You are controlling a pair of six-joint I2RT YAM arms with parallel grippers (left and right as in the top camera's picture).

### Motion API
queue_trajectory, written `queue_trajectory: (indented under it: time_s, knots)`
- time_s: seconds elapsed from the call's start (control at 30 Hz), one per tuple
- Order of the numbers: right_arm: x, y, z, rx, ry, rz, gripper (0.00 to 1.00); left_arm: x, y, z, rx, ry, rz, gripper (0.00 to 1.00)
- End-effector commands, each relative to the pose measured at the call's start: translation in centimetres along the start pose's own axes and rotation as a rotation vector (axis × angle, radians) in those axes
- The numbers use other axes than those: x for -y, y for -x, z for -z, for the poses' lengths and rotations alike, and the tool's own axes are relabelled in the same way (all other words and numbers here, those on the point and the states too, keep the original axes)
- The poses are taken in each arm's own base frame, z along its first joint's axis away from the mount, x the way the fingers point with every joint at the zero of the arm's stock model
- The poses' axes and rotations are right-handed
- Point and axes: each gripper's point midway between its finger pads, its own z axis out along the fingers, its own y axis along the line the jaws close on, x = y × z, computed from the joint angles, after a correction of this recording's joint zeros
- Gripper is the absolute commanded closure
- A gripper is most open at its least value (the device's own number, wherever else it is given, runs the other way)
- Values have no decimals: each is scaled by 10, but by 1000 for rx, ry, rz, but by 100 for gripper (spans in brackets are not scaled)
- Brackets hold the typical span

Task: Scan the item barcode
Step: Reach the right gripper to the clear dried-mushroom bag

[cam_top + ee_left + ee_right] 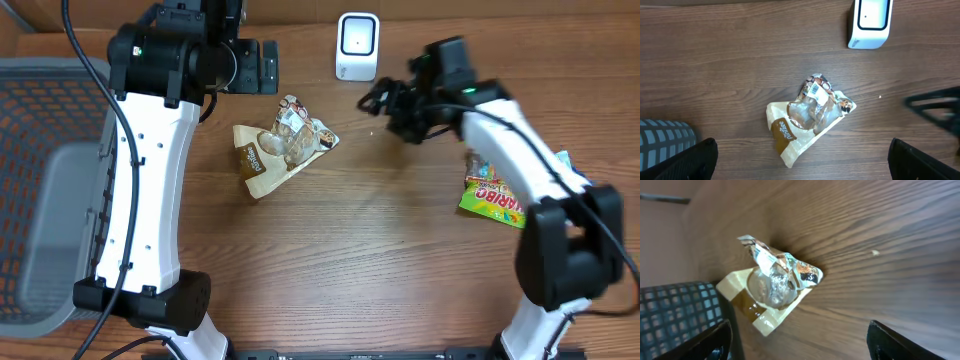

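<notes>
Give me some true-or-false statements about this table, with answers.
1. The tan snack bag with a clear window lies on the brown wooden table, untouched. True.
2. The small white plastic scanner sits in the grey mesh basket. False: it stands on the table.
3. The right pincer grips the snack bag. False: it is open and empty.
4. A green plastic candy packet lies near the right arm. True.

Bench (380, 250): brown wood grain, smooth, low sheen. Snack pouch (283, 148), approx 11 o'clock of centre, is crinkly glossy film w/ clear window & tan paper-look base. Scanner (357, 45) at 12 is smooth white plastic; basket (40, 200) at 9 is grey plastic mesh.
</notes>
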Motion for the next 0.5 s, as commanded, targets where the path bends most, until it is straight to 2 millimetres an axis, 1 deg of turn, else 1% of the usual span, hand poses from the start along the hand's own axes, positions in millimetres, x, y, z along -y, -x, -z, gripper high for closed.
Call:
queue_trajectory:
  time_s: [0.0, 0.1, 0.13, 0.23, 0.33, 0.37, 0.4, 0.43, 0.47]
  knots:
    - [-1, -22, -51, -20, -52, -33, 13, -2, 0, -5, -7, 8, -17, 0]
    - [-7, -39, -84, -46, -49, 8, 13, -2, 0, -5, -7, 8, -17, 0]
    - [-6, -43, -91, -47, -62, 14, 13, -2, 0, -5, -7, 8, -17, 0]
    - [1, -47, -103, -23, -113, -17, 13, -2, 0, -5, -7, 8, -17, 0]
    - [-10, -47, -110, 2, -85, 19, 13, -2, 0, -5, -7, 8, -17, 0]
    - [-20, -47, -114, 16, -54, 59, 14, -2, 0, -5, -7, 8, -17, 0]
    - [-24, -47, -116, 23, -44, 80, 14, -2, 0, -5, -7, 8, -17, 0]
    - [-32, -47, -119, 33, -20, 123, 14, -2, 0, -5, -7, 8, -17, 0]
    - [-44, -49, -124, 47, 16, 177, 15, -2, 0, -5, -7, 8, -17, 0]
